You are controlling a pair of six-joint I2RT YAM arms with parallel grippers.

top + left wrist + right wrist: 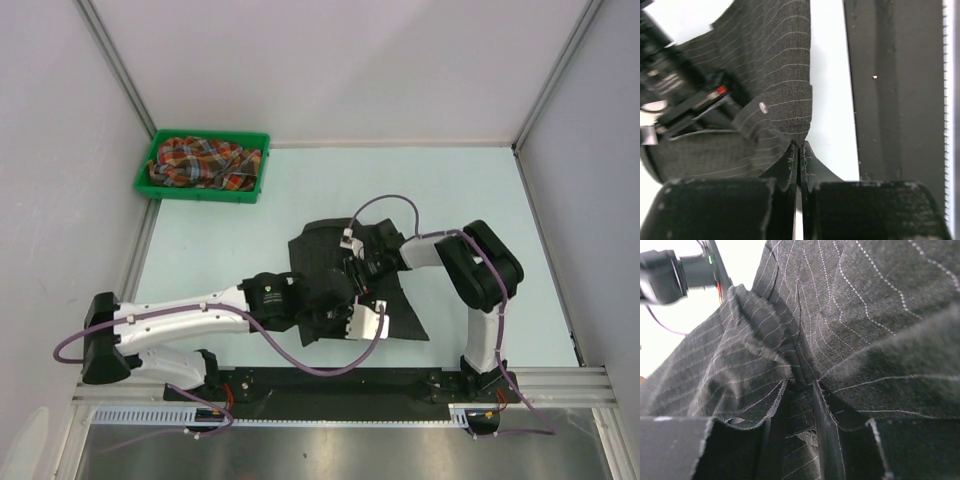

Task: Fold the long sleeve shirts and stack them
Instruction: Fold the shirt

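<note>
We can pass over the table [470, 200] around the shirt [320, 250]; the bin [200, 193] blocks the far left corner.

Nothing readable here

Checked all three views and there are no words, labels, brands or numbers I can make out.

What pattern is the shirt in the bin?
The shirt is red, orange, green plaid; top view.
</note>
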